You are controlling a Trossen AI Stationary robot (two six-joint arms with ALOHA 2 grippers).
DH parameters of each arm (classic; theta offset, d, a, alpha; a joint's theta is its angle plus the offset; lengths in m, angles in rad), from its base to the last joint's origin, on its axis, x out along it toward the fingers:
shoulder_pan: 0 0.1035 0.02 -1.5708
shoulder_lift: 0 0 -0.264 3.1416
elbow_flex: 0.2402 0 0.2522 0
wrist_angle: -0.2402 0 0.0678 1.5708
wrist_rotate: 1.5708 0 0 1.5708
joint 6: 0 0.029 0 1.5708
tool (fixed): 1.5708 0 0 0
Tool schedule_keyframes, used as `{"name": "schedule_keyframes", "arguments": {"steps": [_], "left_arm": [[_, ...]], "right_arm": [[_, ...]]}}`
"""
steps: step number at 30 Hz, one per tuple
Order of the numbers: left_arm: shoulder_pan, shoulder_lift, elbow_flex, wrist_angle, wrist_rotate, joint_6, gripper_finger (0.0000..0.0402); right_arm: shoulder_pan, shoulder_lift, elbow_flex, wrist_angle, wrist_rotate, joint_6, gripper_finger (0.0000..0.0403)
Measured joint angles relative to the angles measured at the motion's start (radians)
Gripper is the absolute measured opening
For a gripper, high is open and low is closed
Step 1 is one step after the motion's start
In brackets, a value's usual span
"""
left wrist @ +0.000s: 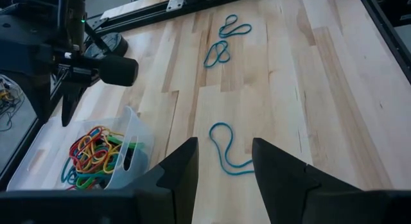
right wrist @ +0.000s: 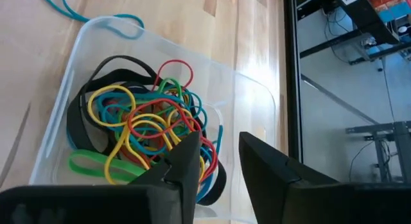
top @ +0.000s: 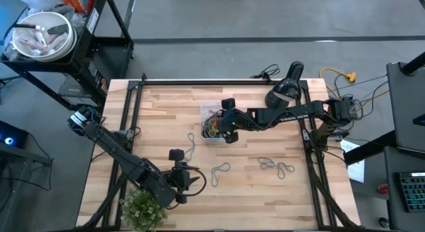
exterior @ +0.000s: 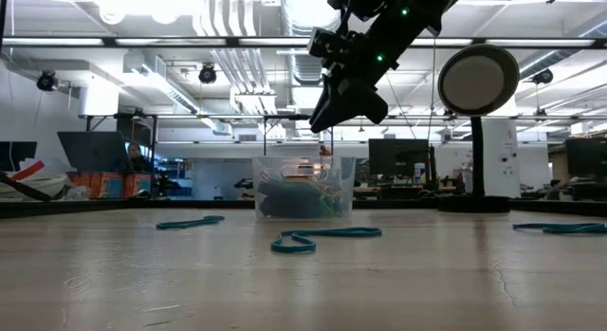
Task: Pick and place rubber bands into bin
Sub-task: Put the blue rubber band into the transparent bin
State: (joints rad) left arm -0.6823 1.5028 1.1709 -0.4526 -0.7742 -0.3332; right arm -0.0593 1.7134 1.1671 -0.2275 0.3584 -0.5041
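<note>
The right gripper (top: 230, 127) hangs over the bin (top: 214, 123), near the far middle of the wooden worktop (top: 265, 192). In the right wrist view its two dark fingers (right wrist: 183, 163) stand apart with a clear gap between them and nothing in it, so its jaws are released. They point down at the bin's clear wall (right wrist: 257, 102). In the low view this gripper (exterior: 341, 103) is above the bin (exterior: 303, 187) and does not touch it.

Inside the bin lies a tangle of rubber bands (right wrist: 144, 124) in yellow, red, green, blue and black. Other rubber bands are loose on the worktop. One blue loop (top: 190, 145) lies just beside the bin on the near side. Another (top: 220, 171) lies nearer the front edge. Two more (top: 267, 163) (top: 285, 169) lie close together to the right of it.

The left gripper (top: 176, 165) waits near the front of the worktop, well apart from the bin. In the left wrist view its fingers (left wrist: 183, 169) are spread and hold nothing, so its jaws are released. A blue loop (left wrist: 225, 150) lies on the wood just ahead of them. A small green plant (top: 143, 209) stands at the front left corner of the worktop, beside the left arm
</note>
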Motion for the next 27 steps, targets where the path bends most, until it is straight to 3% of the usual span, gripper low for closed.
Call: {"name": "schedule_keyframes", "arguments": {"steps": [6,13,27], "left_arm": [[0.000,0.000,0.000,-0.001,0.000,0.000,0.0132],[0.000,0.000,-0.008,-0.001,0.000,-0.001,0.0132],[0.002,0.000,-0.015,0.017,0.000,-0.003,0.0132]], "right_arm": [[0.031,-0.010,0.001,-0.027,0.004,-0.008,0.0103],[0.133,-0.083,0.001,-0.194,0.029,0.015,0.0091],[0.412,-0.267,-0.031,-0.535,0.035,0.292,0.0070]]}}
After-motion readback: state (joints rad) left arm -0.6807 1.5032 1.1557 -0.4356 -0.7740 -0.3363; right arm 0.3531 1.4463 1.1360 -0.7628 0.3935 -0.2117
